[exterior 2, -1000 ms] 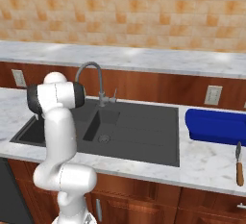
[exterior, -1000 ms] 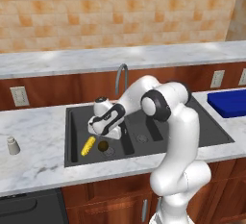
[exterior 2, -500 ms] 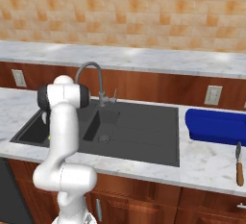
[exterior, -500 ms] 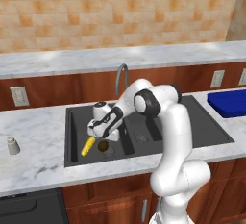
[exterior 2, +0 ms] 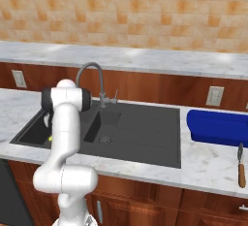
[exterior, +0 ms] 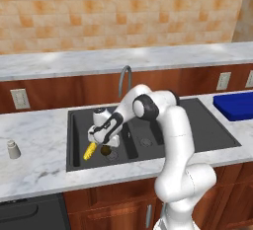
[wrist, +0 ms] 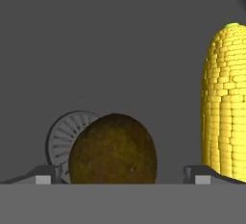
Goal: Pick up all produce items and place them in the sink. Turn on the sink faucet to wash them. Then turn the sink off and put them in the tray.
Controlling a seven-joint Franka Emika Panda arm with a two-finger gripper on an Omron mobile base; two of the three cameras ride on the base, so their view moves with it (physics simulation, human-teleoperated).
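The brown fruit [wrist: 113, 149] sits on the sink [exterior: 207, 135] floor beside the drain [wrist: 65, 139], with the corn [wrist: 226, 103] at its 9 o'clock. I have my end effector [wrist: 122, 175] spread wide around the fruit, ready to lift it to the tray [exterior: 236, 104].

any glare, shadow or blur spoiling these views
Left base view: even light, pale patch on the back ledge, corn sharp. Right base view: same flat light, no glare. Hand view: dim sink floor, brown fruit crisp between the open hand's fingertips, corn crisp outside them.
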